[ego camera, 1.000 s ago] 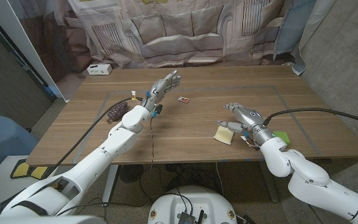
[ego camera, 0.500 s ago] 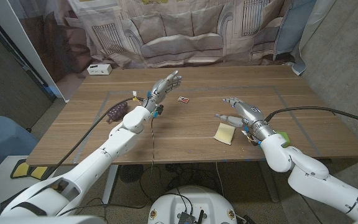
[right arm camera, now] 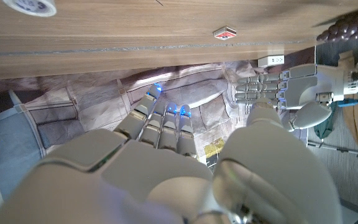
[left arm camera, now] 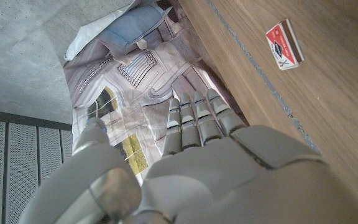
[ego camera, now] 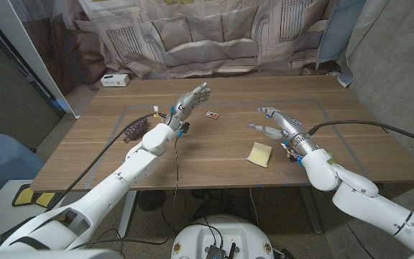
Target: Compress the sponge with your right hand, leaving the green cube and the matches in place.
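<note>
Right hand: the robot's right hand (ego camera: 280, 124) hovers over the wooden table (ego camera: 221, 155), fingers spread, holding nothing, at about one o'clock of the target and clearly apart from it.
Sponge: the pale yellow rectangular sponge (ego camera: 260, 154) lies flat on the table, uncompressed by the look of it.
Matches: the small red-and-white matchbox (ego camera: 211, 114) sits at about eleven o'clock from the sponge, well apart.
Left hand: the left hand (ego camera: 190, 100) is raised, fingers straight and close together, gripping nothing, just at nine o'clock of the matchbox.
Green cube: I cannot make it out with certainty.
Step in hand: squeezing, judged not yet done.
How to do it well: bring the palm squarely over the sponge's middle, press straight down, avoid sliding it towards the matchbox.
</note>
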Tool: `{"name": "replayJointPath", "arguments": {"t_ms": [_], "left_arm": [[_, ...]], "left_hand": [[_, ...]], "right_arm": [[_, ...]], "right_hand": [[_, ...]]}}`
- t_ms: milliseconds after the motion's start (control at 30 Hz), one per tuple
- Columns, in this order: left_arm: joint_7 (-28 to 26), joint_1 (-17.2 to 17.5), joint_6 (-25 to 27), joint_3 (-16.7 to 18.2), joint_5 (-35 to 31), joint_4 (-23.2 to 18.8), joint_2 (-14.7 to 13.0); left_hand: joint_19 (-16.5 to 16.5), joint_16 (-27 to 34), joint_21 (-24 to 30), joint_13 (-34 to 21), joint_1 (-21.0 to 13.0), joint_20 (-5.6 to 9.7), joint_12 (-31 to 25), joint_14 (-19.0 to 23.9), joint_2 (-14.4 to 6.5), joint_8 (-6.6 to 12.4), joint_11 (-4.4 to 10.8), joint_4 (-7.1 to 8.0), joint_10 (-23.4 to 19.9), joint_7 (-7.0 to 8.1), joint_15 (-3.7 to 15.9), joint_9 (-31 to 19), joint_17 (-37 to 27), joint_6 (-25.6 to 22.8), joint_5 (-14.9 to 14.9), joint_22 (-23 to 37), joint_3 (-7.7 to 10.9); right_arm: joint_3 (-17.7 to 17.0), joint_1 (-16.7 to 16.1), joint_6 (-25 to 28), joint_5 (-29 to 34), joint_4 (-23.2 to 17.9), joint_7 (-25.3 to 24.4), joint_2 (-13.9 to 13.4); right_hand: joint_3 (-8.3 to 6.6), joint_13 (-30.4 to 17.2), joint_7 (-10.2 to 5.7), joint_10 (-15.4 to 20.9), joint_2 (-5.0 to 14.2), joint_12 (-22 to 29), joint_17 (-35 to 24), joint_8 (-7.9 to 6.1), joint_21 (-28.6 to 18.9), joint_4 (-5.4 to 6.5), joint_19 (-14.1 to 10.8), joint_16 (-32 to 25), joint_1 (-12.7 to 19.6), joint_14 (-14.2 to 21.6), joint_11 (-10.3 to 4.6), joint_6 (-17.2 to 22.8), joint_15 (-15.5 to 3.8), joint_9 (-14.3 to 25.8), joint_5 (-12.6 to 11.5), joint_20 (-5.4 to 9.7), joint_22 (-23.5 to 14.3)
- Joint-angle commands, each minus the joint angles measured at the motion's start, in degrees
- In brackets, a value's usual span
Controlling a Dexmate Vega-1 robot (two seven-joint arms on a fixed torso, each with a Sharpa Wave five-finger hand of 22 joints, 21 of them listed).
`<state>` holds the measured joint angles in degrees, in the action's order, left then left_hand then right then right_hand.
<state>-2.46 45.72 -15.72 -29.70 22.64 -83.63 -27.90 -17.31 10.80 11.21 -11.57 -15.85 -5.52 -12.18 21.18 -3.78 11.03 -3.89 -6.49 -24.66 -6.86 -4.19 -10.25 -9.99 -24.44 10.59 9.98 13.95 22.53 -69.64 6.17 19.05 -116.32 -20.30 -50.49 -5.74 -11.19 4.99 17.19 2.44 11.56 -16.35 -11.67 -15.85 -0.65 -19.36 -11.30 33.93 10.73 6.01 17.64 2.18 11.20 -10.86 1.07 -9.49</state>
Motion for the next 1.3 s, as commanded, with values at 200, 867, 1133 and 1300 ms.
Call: {"name": "replayJointPath", "arguments": {"t_ms": [200,867,1133,1300], "left_arm": [[-3.3,2.1,2.7,0.3,-1.2,-3.6,-1.0],[-6.4,2.4,1.7,0.1,-3.2,-2.7,0.4],[-7.3,2.6,2.9,-0.3,-4.1,-3.8,0.4],[-6.8,3.0,1.7,0.4,-3.2,-4.3,0.2]], "left_hand": [[0.1,0.0,0.2,-0.2,0.0,0.17,-0.1,0.0,-0.5,-0.06,-0.11,-0.3,-0.1,-0.02,0.19,-0.3,-0.3,0.1,-0.1,0.3,-0.01],[0.1,0.0,0.2,-0.2,0.0,0.18,0.0,-0.1,-0.4,-0.11,-0.03,-0.33,0.1,0.01,0.25,-0.3,-0.3,0.2,-0.1,0.3,-0.03],[0.1,0.0,0.2,-0.2,0.1,0.23,0.0,-0.1,-0.3,-0.14,-0.05,-0.35,0.1,-0.02,0.25,-0.3,-0.3,0.3,-0.1,0.3,-0.06],[0.1,-0.2,0.2,-0.2,0.1,0.24,0.0,-0.4,-0.2,-0.16,-0.05,-0.37,0.2,-0.05,0.27,-0.3,-0.3,0.4,-0.1,0.3,-0.08]], "right_arm": [[-2.0,5.2,-20.3,-19.2,13.0,5.1,4.7],[-1.8,13.0,-29.3,-33.0,25.8,16.0,8.6],[-0.8,17.0,-30.9,-37.7,30.8,21.0,10.6],[-0.1,18.7,-30.9,-39.9,32.4,22.5,12.3]], "right_hand": [[0.38,-0.1,-0.1,1.9,-0.2,0.8,0.4,-0.72,1.1,-0.17,1.1,-0.6,-1.0,1.3,-0.18,2.2,-0.25,-0.1,0.0,0.28,-0.1],[0.77,-0.2,0.52,0.4,-0.33,0.1,0.9,0.09,1.9,-0.08,0.6,-0.2,-2.2,-0.1,0.35,0.7,0.06,-0.1,0.1,0.32,-0.1],[1.05,-0.2,0.69,0.2,-0.49,0.0,1.1,0.12,2.2,0.11,0.7,-0.1,-2.9,-0.4,0.52,0.8,0.23,-0.1,0.1,0.14,-0.1],[1.28,-0.2,0.77,-0.2,-0.61,-0.2,1.1,0.28,2.6,0.28,1.1,0.0,-3.4,-0.8,0.43,0.4,0.27,-0.1,0.1,0.47,-0.1]]}}
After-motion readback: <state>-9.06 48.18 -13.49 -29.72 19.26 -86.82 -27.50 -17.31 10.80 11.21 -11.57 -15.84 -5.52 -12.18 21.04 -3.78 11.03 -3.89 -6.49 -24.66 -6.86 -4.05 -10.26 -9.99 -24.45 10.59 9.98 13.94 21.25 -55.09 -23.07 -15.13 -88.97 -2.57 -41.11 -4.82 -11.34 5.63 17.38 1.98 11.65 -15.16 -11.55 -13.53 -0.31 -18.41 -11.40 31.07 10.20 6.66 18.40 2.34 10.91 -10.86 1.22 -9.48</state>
